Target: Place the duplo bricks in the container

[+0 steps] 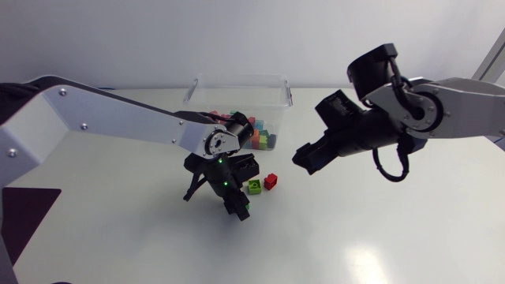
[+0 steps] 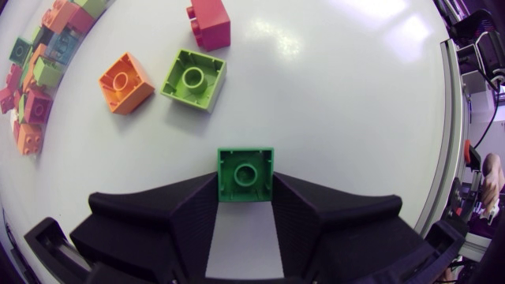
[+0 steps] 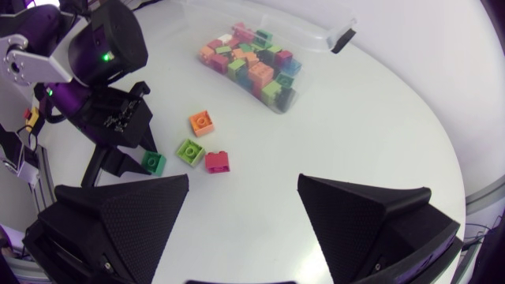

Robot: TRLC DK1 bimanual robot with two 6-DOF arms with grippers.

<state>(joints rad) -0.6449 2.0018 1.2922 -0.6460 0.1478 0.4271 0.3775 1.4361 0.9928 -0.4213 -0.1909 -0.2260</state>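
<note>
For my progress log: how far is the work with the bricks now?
Done: many bricks already lie in the container. In hand: the left pincer is shut on the green brick. Remaining: the orange brick, light green brick and red brick. The right pincer is open and empty.

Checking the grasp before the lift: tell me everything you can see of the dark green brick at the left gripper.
The dark green brick is a small square block of glossy plastic. The face turned up to the wrist camera shows a raised square rim around one central ring, probably its hollow underside. It sits level and square between the fingertips of the left gripper, with both fingers pressing opposite side walls. Its front half pokes out ahead of them. Nothing else touches it. Whether it still rests on the white table cannot be told.
</note>
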